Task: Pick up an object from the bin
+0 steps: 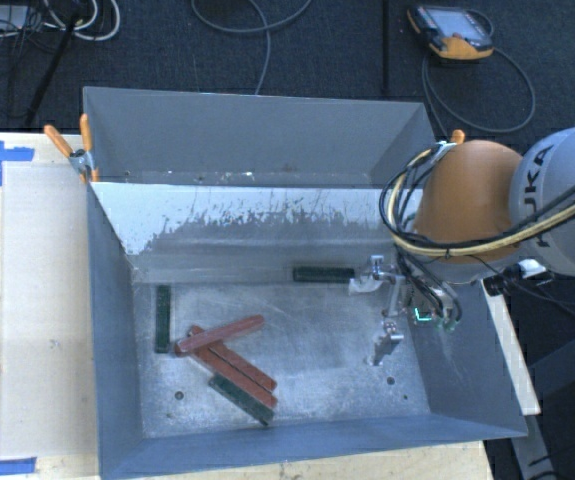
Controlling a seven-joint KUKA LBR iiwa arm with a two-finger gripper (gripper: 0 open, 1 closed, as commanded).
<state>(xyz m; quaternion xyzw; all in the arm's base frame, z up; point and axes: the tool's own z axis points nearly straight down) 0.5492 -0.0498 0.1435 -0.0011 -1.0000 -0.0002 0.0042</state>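
My gripper (380, 310) hangs low over the right side of the bin floor. Its two fingers stand wide apart, so it is open, and nothing lies between them. The far fingertip (369, 276) is right beside the right end of a short dark green bar (322, 275), which lies flat along the foot of the back wall. I cannot tell whether they touch. The near fingertip (387, 348) is over bare floor.
At the left of the floor lies a small heap: three reddish-brown bars (219, 335) (239, 370), one lying across two side by side, with a dark green bar (243, 398) beside them. Another dark green bar (162, 318) lies by the left wall. The arm's orange cover and cables overhang the right wall.
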